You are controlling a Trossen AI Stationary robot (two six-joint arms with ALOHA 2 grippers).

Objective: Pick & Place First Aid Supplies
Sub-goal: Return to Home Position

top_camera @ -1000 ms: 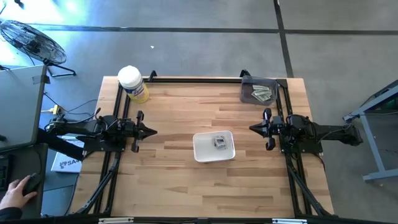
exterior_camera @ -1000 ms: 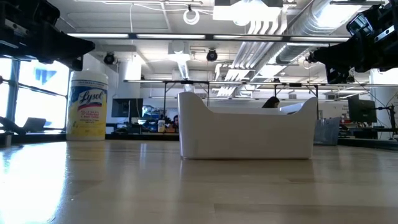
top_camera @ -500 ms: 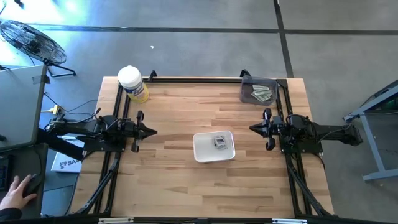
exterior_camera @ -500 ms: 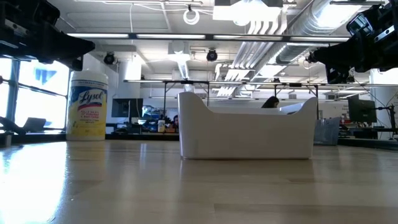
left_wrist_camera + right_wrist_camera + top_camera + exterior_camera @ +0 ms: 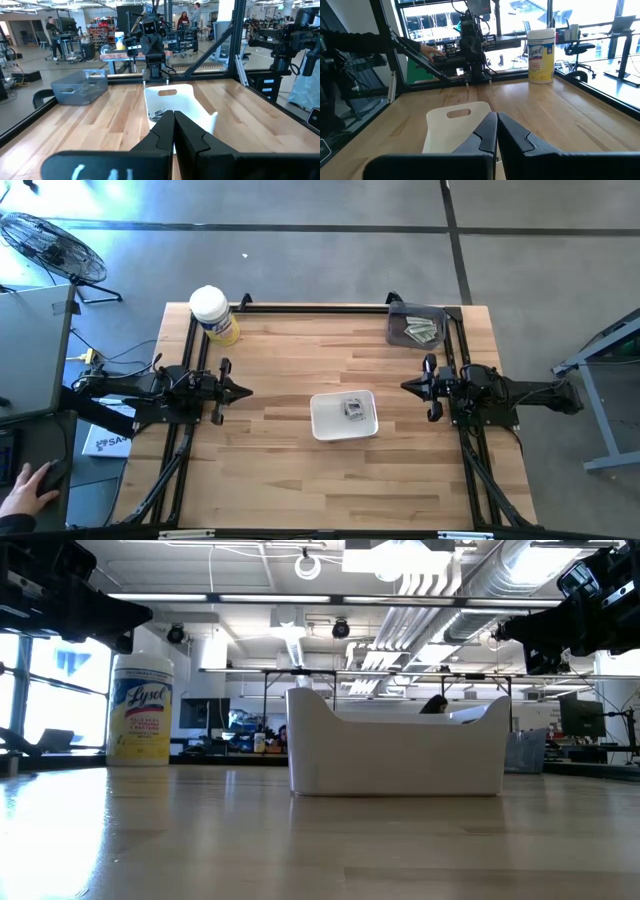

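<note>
- Left tool (image 5: 241, 391): fingers pressed together, empty, over the left side of the desk (image 5: 290, 480).
- Right tool (image 5: 407, 387): likewise, right side.
- Packets (image 5: 352, 408) in white tray (image 5: 328, 421); green strips (image 5: 424, 330) in black bin (image 5: 397, 319).

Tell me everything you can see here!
Table: one, light wood, under everything.
Tray: one, white, middle of the table.
Square packets: small pile, too small to count, white with dark print, inside the tray.
Bin: one, dark, far right corner of the table.
Strip packets: a few, pale green, inside the bin.
Canister: one, yellow with white lid, far left corner.
Fan: one, dark, on the floor beyond the far left corner.
Person's hand: one, off the table at the near left.
Left hand: one, dark, shut, above the table's left side.
Right hand: one, dark, shut, above the right side.
</note>
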